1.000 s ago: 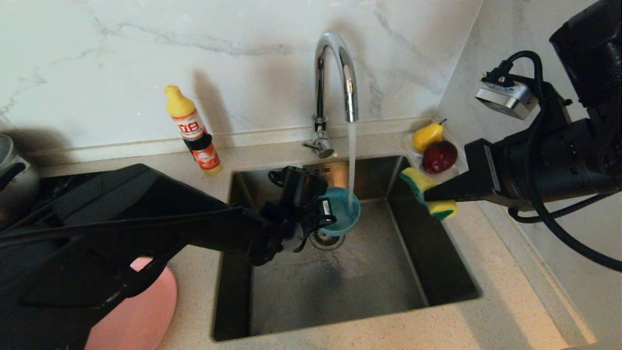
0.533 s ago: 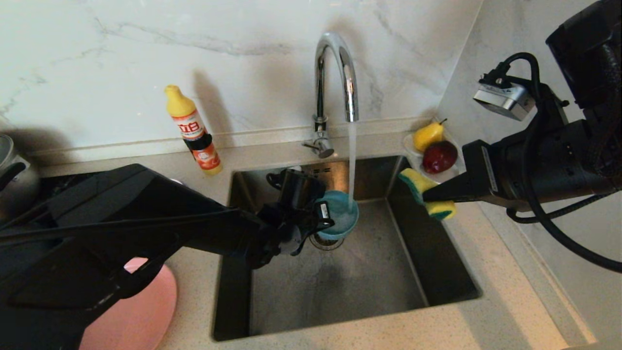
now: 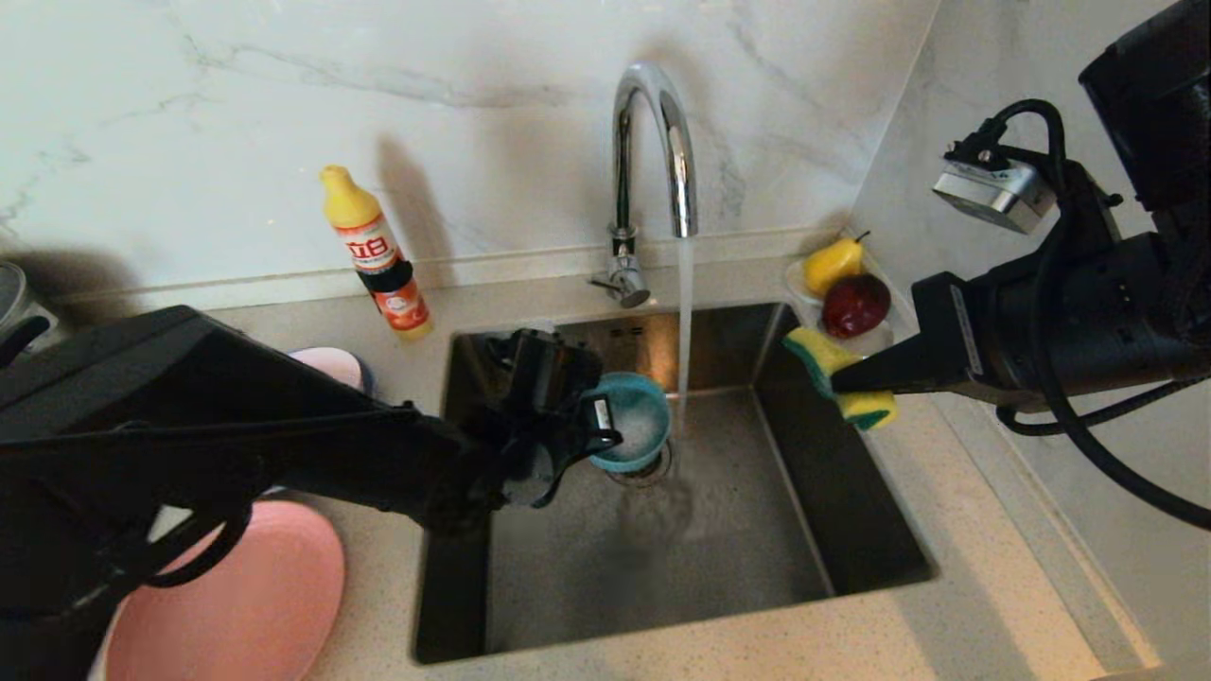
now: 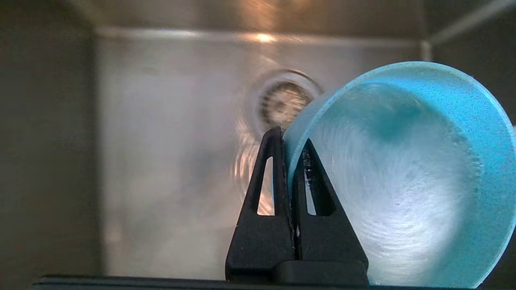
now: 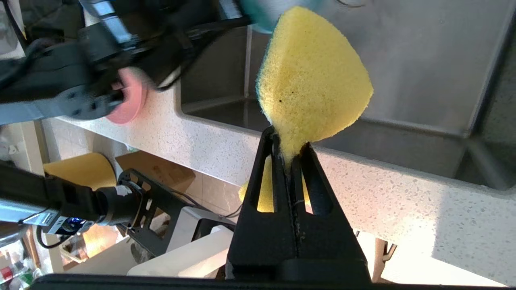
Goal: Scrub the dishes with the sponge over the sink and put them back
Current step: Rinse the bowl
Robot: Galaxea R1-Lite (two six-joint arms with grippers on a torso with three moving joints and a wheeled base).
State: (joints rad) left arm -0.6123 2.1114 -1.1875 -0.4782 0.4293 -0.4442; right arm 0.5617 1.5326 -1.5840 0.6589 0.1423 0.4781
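While water is running beside it, left gripper (image 3: 605, 437) is pinching wet, likely slippery teal bowl (image 3: 626, 433) by rim; right gripper (image 3: 842, 383) is squashing soft sponge (image 3: 837, 376).

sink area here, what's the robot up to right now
The left end effector is shut on the rim of the teal bowl and holds it tilted over the sink, just beside the water running from the faucet. The right end effector is shut on the sponge and holds it over the sink's right edge, apart from the bowl. A pink plate lies on the counter to the left, and a soap bottle stands by the wall.
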